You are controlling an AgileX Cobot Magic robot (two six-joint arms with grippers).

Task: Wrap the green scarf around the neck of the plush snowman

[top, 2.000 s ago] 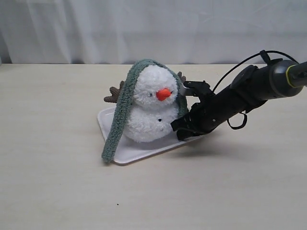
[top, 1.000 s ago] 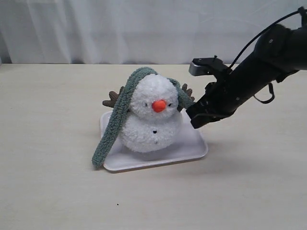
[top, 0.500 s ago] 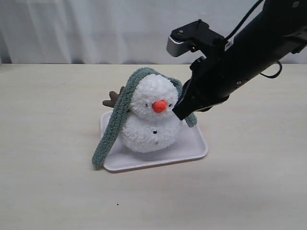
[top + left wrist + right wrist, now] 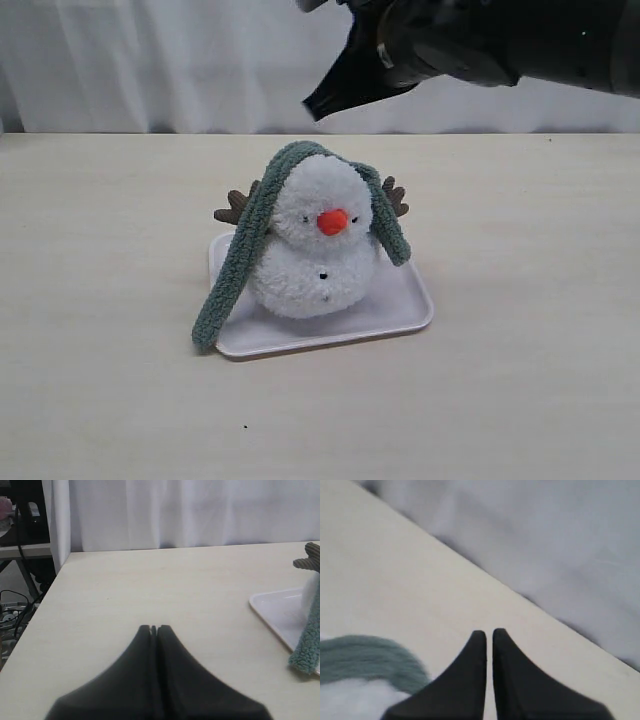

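Pale wooden table (image 4: 520,380) — white tray (image 4: 408,298) on it.

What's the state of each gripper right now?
Left gripper: closed, holding nothing.
Right gripper: closed to a thin slit, holding nothing; the scarf hangs ungripped over the snowman.

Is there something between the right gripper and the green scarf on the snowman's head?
Nothing visible stands between them. The right gripper hangs above the snowman, and only open air lies between it and the scarf draped over the head. The twig arms sit lower, at the sides, outside that path.
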